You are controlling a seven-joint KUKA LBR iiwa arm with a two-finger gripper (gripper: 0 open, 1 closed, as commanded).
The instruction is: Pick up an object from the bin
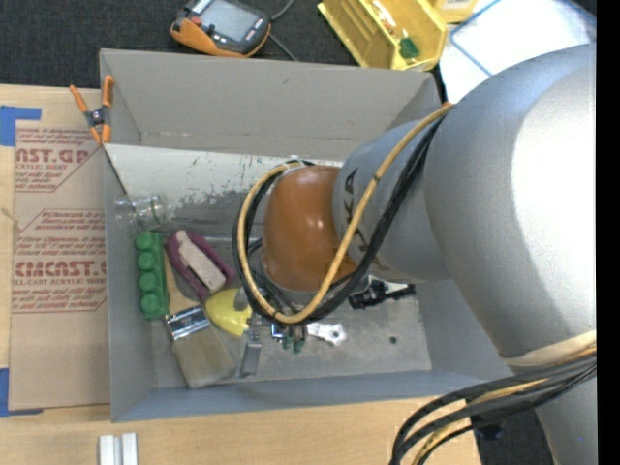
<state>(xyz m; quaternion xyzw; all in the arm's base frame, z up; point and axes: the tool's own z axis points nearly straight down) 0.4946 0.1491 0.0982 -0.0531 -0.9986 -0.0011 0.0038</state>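
My gripper (253, 347) is low in the bin's front left part, right beside a yellow rounded object (227, 311). A paintbrush's shiny metal band (186, 324) lies just left of the yellow object. The brush's flat olive bristles rest at the front, touching or nearly touching the gripper's left side. A small white part (329, 334) and a small green bit (292, 343) lie just to its right.
A green studded strip (149, 274) runs along the left wall. Beside it lies a maroon holder with a pale pink block (199, 263). A clear bottle (141, 208) sits at the back left. The arm and its orange cover hide the middle and right of the bin.
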